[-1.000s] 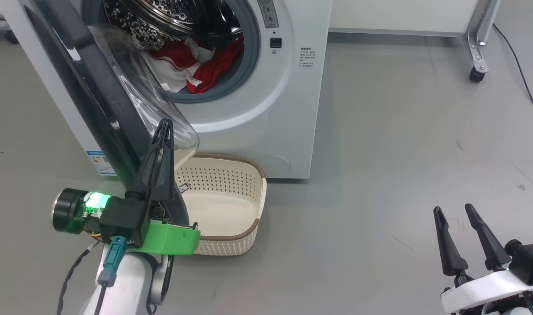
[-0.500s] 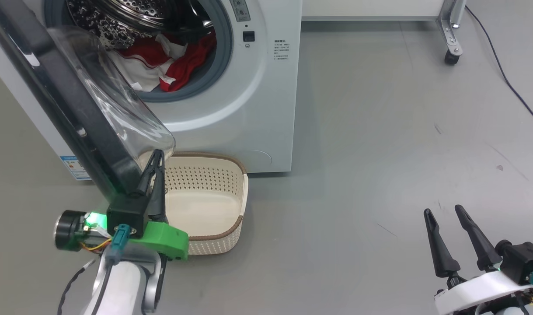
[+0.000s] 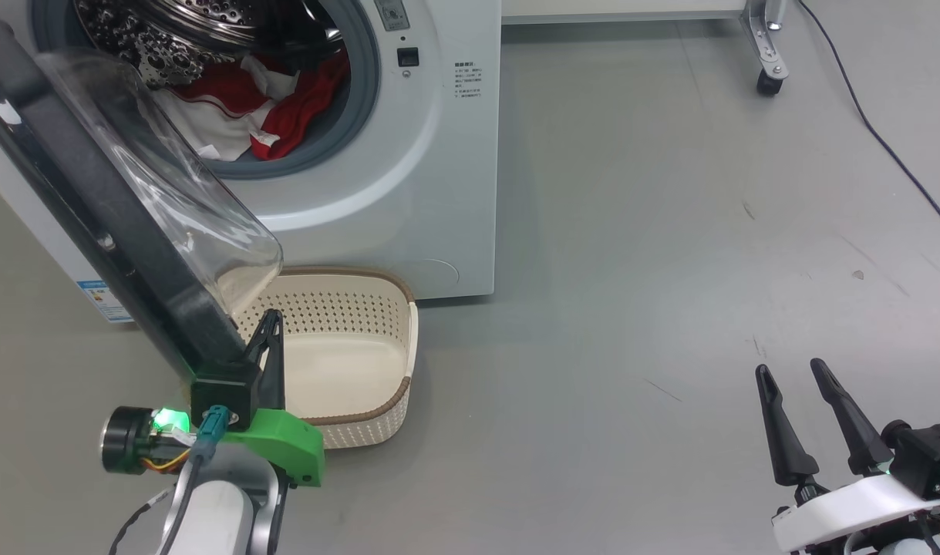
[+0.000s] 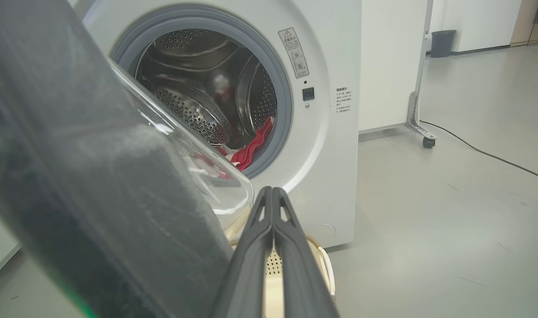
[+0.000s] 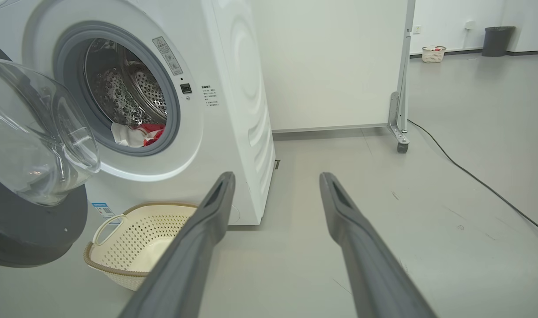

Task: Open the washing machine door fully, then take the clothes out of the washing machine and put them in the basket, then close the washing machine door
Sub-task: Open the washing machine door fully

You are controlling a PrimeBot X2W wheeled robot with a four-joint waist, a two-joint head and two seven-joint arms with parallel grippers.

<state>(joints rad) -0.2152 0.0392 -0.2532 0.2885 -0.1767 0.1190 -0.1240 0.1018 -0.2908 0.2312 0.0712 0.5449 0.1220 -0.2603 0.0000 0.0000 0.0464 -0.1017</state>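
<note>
**Washing machine, door swung out, load still to be removed.** The big white boxy front-loading washing machine (image 3: 439,193) is shown standing on the grey floor (image 3: 670,270), with its perforated steel drum (image 3: 130,31) exposed.

The large round door (image 3: 92,231), a wide glossy black ring around a bulging clear glass bowl (image 3: 169,185), is seen swung out to the robot's left. The bowl overhangs the basket. The door is judged stiff, hinged and slippery on the ring, so it is best pushed at its free edge, not on the glass.

The small cream perforated plastic basket (image 3: 362,428), with a brown woven-look rim, is set on the floor against the machine's front, with nothing in it.

The soft red-and-white fabric clothes (image 3: 284,116) are heaped at the drum's lower lip, inside the grey rubber seal (image 3: 362,100). They are judged light, limp and prone to trail or snag on the seal. A raised red fold near the lip is the likeliest hold.

The left end effector (image 3: 271,327) is shown with fingers pressed together, holding nothing, just beside the door's lower edge; contact cannot be told. The right end effector (image 3: 790,368) is held spread and empty, well apart over the floor.
</note>
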